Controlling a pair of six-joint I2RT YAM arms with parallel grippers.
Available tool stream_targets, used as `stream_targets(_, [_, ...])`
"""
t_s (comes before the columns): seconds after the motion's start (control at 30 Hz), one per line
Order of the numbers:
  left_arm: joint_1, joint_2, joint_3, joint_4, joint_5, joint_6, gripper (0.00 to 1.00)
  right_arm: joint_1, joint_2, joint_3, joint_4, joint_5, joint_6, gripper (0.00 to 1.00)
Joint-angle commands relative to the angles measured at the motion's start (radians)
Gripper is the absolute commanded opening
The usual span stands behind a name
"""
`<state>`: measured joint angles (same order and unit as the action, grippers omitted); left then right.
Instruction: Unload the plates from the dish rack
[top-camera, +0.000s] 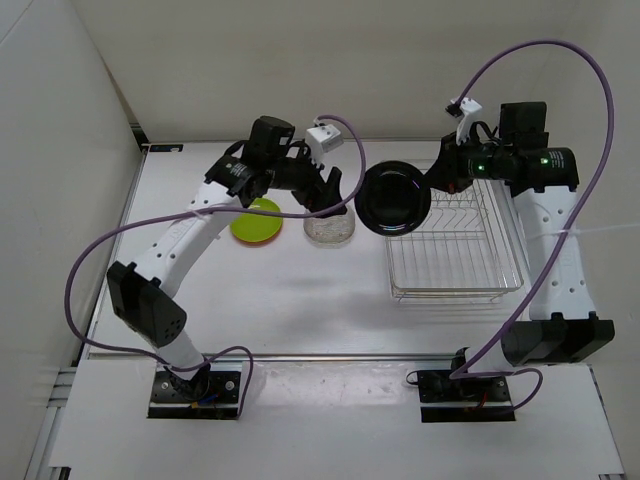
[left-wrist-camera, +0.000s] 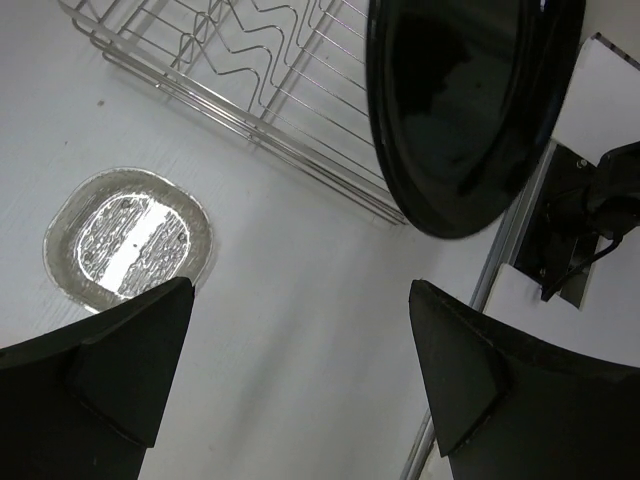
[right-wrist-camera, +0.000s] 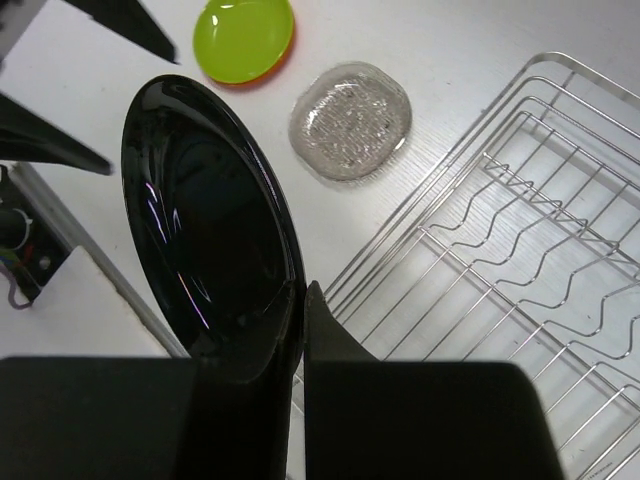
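My right gripper (top-camera: 432, 185) (right-wrist-camera: 303, 285) is shut on the rim of the black plate (top-camera: 395, 197) (right-wrist-camera: 205, 230) and holds it on edge in the air, left of the silver wire dish rack (top-camera: 450, 292) (right-wrist-camera: 480, 165). No plates stand in the rack. My left gripper (top-camera: 335, 195) (left-wrist-camera: 302, 290) is open and empty above the clear plate (top-camera: 329, 228) (left-wrist-camera: 128, 240), facing the black plate (left-wrist-camera: 465, 100). The yellow-green plate (top-camera: 257, 218) (right-wrist-camera: 243, 35) lies on the orange plate (top-camera: 262, 240), of which only the rim shows.
White walls close in the table at the back and the left. A purple cable (top-camera: 560, 60) loops high over the right arm, another (top-camera: 150, 225) hangs along the left arm. A metal rail (left-wrist-camera: 500, 260) runs along the table's back edge.
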<state>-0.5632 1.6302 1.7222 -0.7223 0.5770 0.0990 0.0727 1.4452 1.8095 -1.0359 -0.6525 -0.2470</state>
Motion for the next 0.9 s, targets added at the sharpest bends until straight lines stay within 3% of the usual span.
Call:
stream_targets(0.0, [-0.014,0.049,0.051,0.011,0.008,-0.025,1.0,-0.005,-0.049,0.013,0.014,-0.088,-0.008,0.0])
stream_targets(0.27, [-0.046,0.109,0.141,0.011,0.007,-0.045,1.0,-0.005,-0.059,0.004,0.023,-0.101,0.002,0.0])
stream_targets(0.63, [-0.046,0.069,0.12,-0.011,0.021,-0.038,1.0,-0.037,-0.059,-0.026,0.155,0.109,0.075,0.0])
stream_targets(0.87, [-0.046,0.074,0.172,-0.002,0.084,-0.088,1.0,-0.01,-0.028,-0.013,0.132,0.053,0.052,0.0])
